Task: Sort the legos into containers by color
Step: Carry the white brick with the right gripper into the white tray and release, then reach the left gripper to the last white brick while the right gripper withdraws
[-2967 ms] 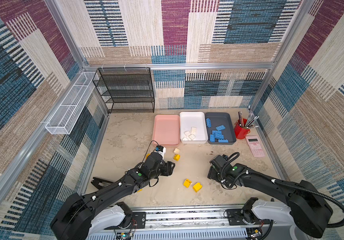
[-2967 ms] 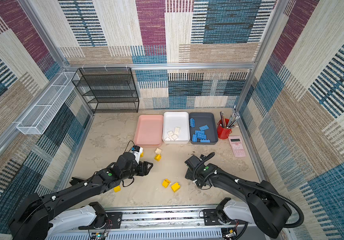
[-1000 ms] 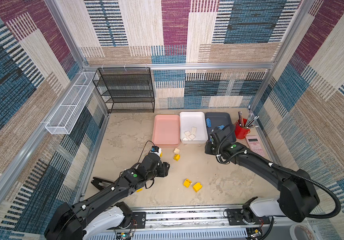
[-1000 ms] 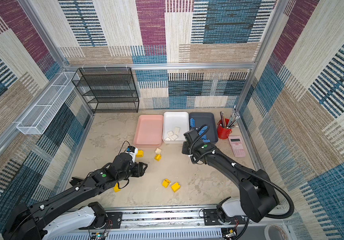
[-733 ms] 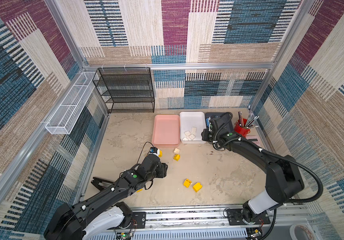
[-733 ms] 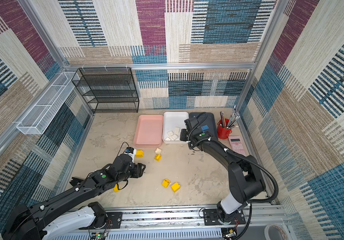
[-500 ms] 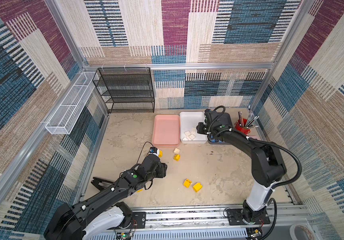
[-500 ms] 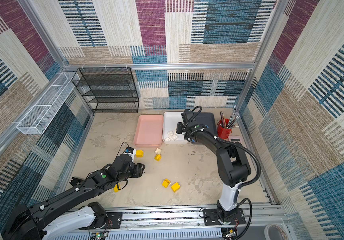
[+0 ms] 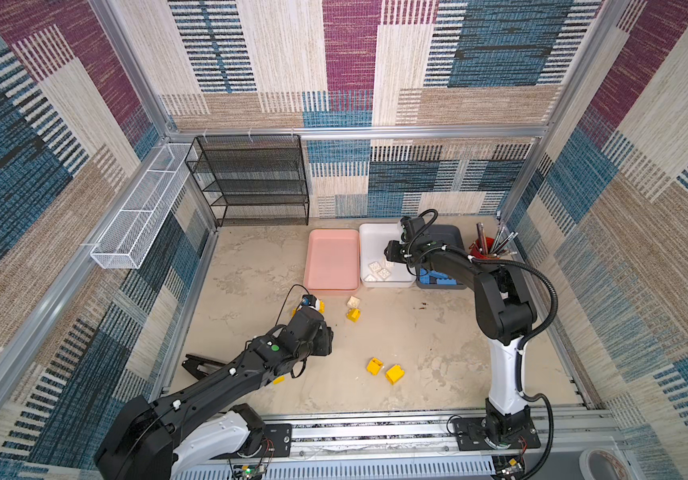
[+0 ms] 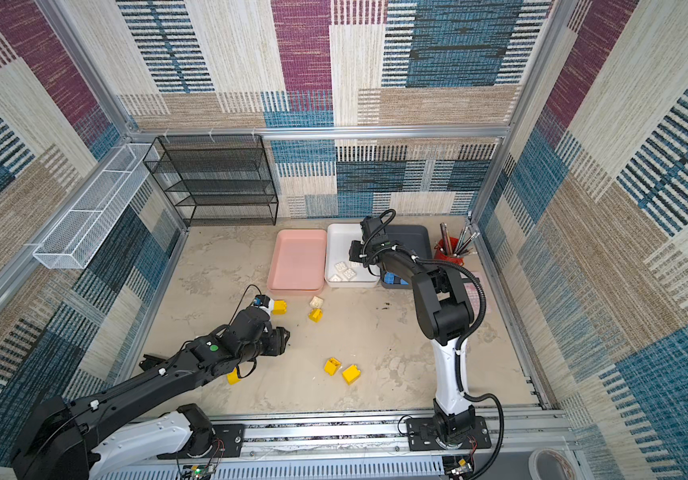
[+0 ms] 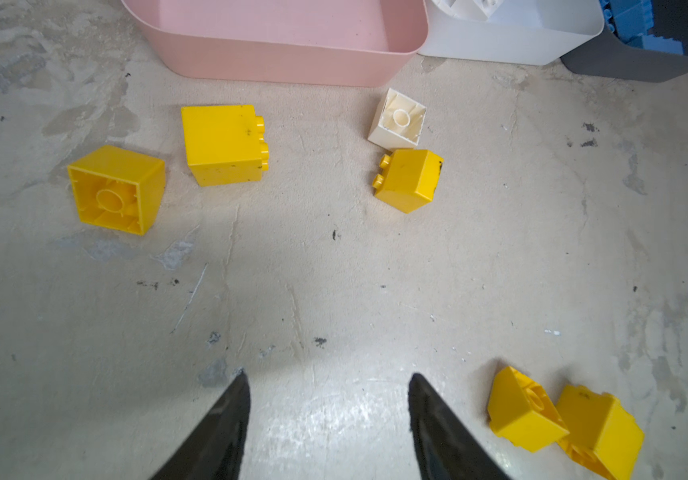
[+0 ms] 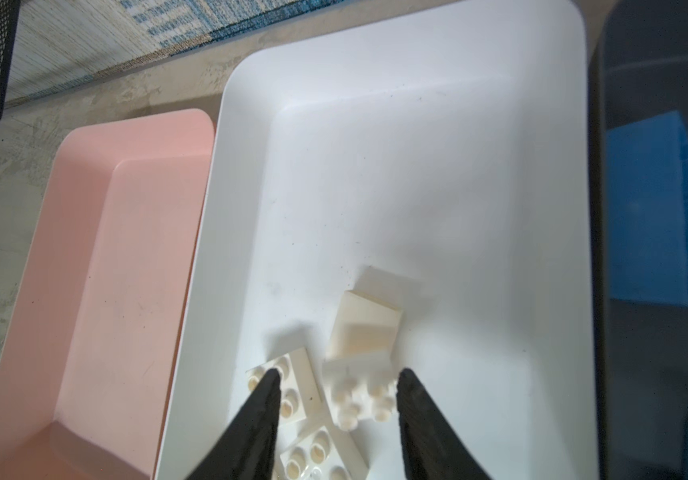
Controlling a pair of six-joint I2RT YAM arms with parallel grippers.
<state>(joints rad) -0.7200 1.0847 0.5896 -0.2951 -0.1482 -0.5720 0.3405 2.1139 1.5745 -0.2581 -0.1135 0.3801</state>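
Yellow plastic, glossy and chunky, lies nearest: 2 yellow blocks (image 11: 523,409) touch each other just beside the left end effector (image 11: 327,376). They sit outside its black tapered fingers (image 11: 225,415), which stand apart over bare worktop (image 11: 334,270) and grip nothing. That worktop is matt beige, mottled like worn stone.

Beyond the tips, the left wrist view gives us 3 more yellow cubes (image 11: 223,143). 1 shows a hollow underside with a moulded ring, and 2 lie on their sides with studs pointing sideways. A cream brick (image 11: 398,120), hollow side up, sits just beside 1 of them. Both top views, unlike that wrist view, show a 6th yellow piece (image 10: 232,377) partly under the left arm (image 10: 146,382).

Farthest, 3 smooth rounded-corner trays stand side by side: pink tray (image 12: 126,270), white tray (image 12: 417,145) and dark grey tray (image 12: 658,62). The right end effector (image 12: 338,372) hangs over the white tray with its fingers apart. A blurred white brick (image 12: 358,390) sits between the tips with a clear gap on 1 side, among other studded white bricks (image 12: 298,370). Flat blue bricks (image 12: 650,208) lie in the dark grey tray, which the right arm (image 9: 450,262) largely hides in both top views.
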